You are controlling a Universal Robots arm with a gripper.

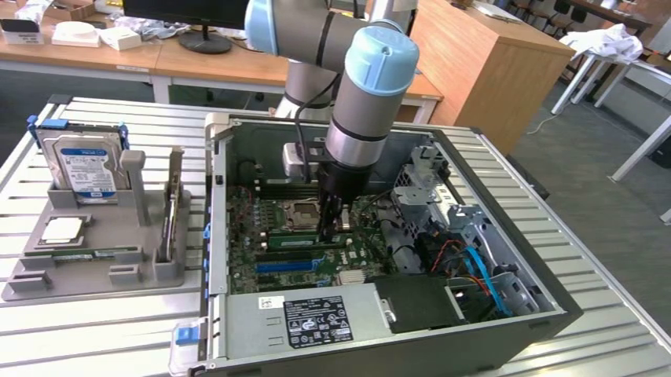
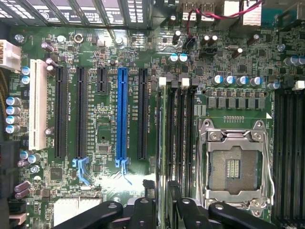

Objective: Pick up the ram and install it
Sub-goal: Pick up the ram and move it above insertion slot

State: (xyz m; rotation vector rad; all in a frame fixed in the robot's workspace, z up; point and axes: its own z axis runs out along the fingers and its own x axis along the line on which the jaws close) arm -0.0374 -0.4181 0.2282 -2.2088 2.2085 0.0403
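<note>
The ram [image 2: 165,143] is a thin green stick seen edge-on, standing along a memory slot beside the empty processor socket [image 2: 233,167]. My gripper [image 2: 167,212] straddles one end of it, with a black finger [image 2: 143,212] close on each side, so it appears shut on the ram. In the exterior view the gripper [image 1: 333,229] reaches straight down into the open computer case [image 1: 545,259]. The ram [image 1: 304,244] shows there as a green strip just under the fingertips, in front of the socket [image 1: 302,210].
A grey fixture [image 1: 94,267] at the exterior view's left holds a hard drive [image 1: 84,165] and a square silver chip [image 1: 61,229]. A blue expansion slot [image 2: 121,114] lies beside the memory slots. The power supply [image 1: 304,318] and cables crowd the case's near side.
</note>
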